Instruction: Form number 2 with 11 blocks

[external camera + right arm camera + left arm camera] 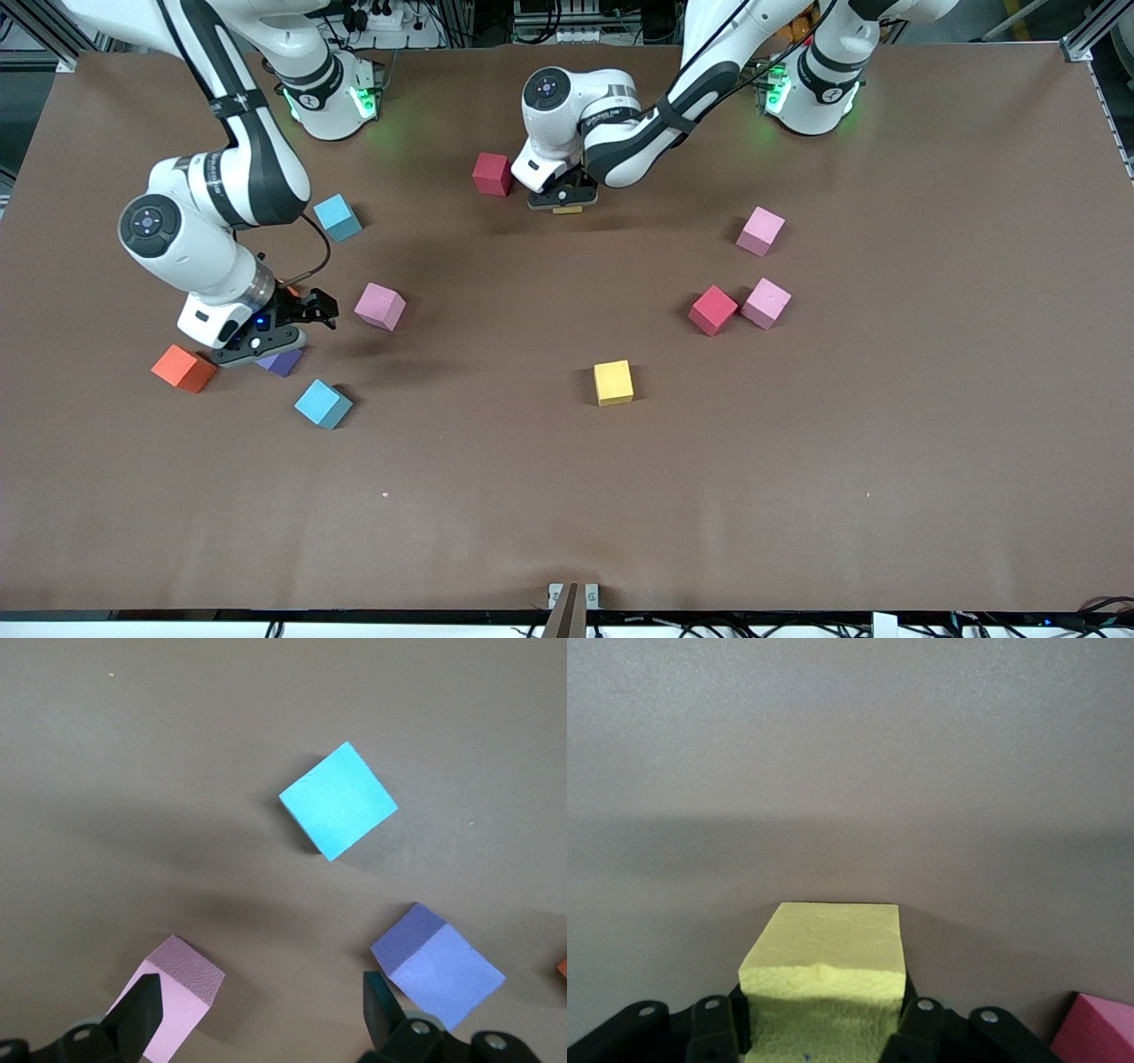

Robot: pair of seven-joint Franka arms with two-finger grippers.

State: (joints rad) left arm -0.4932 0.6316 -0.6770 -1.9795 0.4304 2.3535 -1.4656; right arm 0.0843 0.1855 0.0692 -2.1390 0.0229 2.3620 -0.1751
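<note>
Top centre of front view: left gripper [564,197] clamped on yellow block [826,970], beside red block [492,174]. Light, squashy foam; best pinched on flat faces. Right gripper [297,321] spread wide, empty, over purple block [438,966].

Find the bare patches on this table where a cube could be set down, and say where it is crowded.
Widest free patch: the table nearer the front camera than the yellow block. Also bare: the middle, between the pink block and the red block. Crowded: around the open right gripper, over the purple block, with orange block and light blue block close by.
</note>
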